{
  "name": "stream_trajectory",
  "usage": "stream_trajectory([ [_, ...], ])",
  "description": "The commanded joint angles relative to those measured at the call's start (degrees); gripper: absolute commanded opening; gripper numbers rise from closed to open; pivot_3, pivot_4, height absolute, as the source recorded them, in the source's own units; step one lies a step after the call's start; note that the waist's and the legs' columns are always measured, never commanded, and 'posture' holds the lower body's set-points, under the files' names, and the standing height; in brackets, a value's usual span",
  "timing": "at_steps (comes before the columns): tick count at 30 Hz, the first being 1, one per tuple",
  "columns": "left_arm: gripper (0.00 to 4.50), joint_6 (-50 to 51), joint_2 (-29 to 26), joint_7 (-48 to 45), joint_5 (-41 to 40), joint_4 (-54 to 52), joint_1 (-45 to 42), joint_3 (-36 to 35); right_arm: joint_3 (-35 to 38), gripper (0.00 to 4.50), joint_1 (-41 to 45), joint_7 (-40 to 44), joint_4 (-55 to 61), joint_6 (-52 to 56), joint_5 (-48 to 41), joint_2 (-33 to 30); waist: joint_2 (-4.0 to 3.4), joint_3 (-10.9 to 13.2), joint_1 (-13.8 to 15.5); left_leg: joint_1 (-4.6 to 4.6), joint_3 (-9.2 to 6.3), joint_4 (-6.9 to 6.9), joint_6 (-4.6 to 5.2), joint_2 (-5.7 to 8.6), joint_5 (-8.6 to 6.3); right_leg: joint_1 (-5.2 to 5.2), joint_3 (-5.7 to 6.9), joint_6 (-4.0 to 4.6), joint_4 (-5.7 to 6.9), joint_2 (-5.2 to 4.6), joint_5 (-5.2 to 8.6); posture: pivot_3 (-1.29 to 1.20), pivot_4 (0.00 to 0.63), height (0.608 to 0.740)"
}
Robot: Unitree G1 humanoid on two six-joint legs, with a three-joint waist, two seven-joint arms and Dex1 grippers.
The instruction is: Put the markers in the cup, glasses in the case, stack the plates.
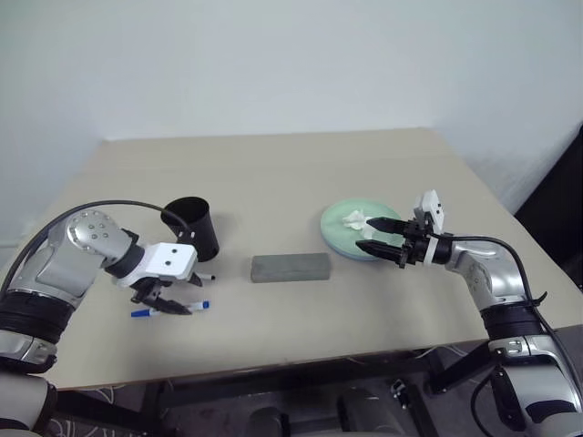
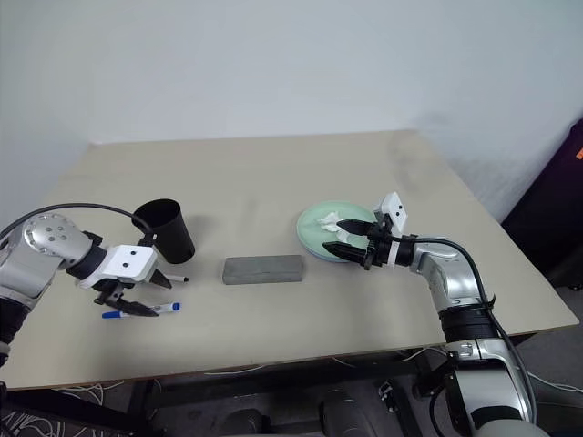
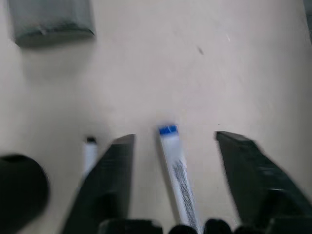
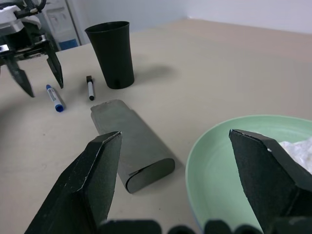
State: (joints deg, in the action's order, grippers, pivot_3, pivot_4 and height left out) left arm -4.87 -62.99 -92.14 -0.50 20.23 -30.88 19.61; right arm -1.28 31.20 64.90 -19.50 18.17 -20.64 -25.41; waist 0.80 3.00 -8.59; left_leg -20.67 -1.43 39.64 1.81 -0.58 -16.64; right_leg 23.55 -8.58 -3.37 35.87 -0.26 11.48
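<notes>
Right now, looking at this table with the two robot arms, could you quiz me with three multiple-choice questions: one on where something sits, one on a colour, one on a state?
1. Where is the grey case?
A. between the cup and the plate
B. inside the cup
C. on the plate

2. What colour is the plate holding the tissue?
A. red
B. mint green
C. yellow

3. How is the left gripper?
A. shut on the cup
C. shut on the case
B. open above the blue-capped marker

Answers:
1. A, it lies flat midway between the black cup and the plate.
2. B, its rim is pale green.
3. B, its fingers straddle the blue-capped marker untouched.
</notes>
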Motion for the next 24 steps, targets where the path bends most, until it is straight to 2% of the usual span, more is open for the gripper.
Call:
stream_trajectory([
  [1, 3.66, -2.0, -2.0, -0.4, 1.0, 2.5, -1.4, 0.6, 0.5, 3.82, 1.8, -0.4, 0.8, -1.0, -0.3, 0.3, 0.0, 0.0, 0.0, 0.0, 0.0, 0.0, 0.0, -0.01, 0.0, 0.01, 0.0, 0.0, 0.0, 0.01, 0.0, 0.0, 0.0, 0.74],
  [5, 3.66, 0.8, -2.3, -0.4, 0.2, 2.4, 0.3, 0.6, 0.7, 3.82, 2.0, -0.5, 0.5, -1.1, -0.2, 0.3, 0.0, 0.0, 0.0, -0.01, -0.05, -0.01, 0.0, -0.02, 0.0, 0.01, 0.04, 0.0, 0.02, 0.04, 0.0, 0.0, 0.0, 0.74],
  [24, 3.66, -2.3, 0.9, 4.9, 10.5, 5.1, 3.1, 1.7, 0.3, 3.82, 1.1, -0.4, 1.9, -0.1, -0.6, 0.2, -0.01, 0.0, 0.0, 0.04, -0.03, -0.01, 0.0, -0.04, 0.0, 0.01, 0.03, 0.01, 0.09, 0.07, 0.0, 0.0, 0.0, 0.74],
])
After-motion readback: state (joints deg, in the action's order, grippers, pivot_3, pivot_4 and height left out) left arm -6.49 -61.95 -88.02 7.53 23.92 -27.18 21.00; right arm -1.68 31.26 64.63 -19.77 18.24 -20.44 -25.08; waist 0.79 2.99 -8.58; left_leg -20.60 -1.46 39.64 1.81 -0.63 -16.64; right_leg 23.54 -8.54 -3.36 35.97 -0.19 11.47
